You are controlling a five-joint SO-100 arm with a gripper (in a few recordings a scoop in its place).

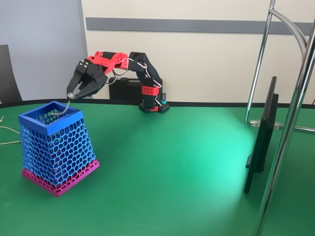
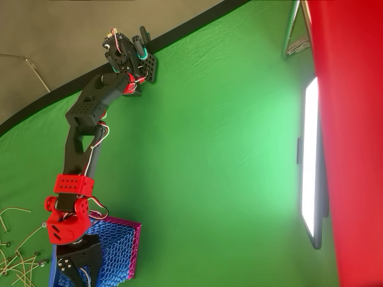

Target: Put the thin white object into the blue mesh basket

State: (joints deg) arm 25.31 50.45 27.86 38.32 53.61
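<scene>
You had the gripper (image 1: 74, 94) poised just above the far-right part of the blue mesh basket (image 1: 55, 147), fingers pinched nearly closed on the top end of the thin white object (image 1: 62, 106), and the strand hung down from the tips and curved into the basket's mouth. It looked close to done, I'd say, but here was the catch: the strand was light and curved, so if you'd let go while its lower end leaned on the rim (image 1: 69, 118), it could have draped over the edge and slid out onto the green table (image 1: 172, 162). Dropping lower risked knocking the rim with the fingers; the basket was tall and tapered, so a nudge might have shifted or tipped it. In the overhead view the arm (image 2: 81, 137) stretched over the basket (image 2: 116, 251), covering part of the opening, so you couldn't judge the strand's lie from there. Loose pale wires (image 2: 18, 257) lay scattered on the table just left of the basket, well clear of your path. The monitor (image 1: 261, 142) and chrome stand (image 1: 288, 123) stood far off to the right, no obstacle.
</scene>
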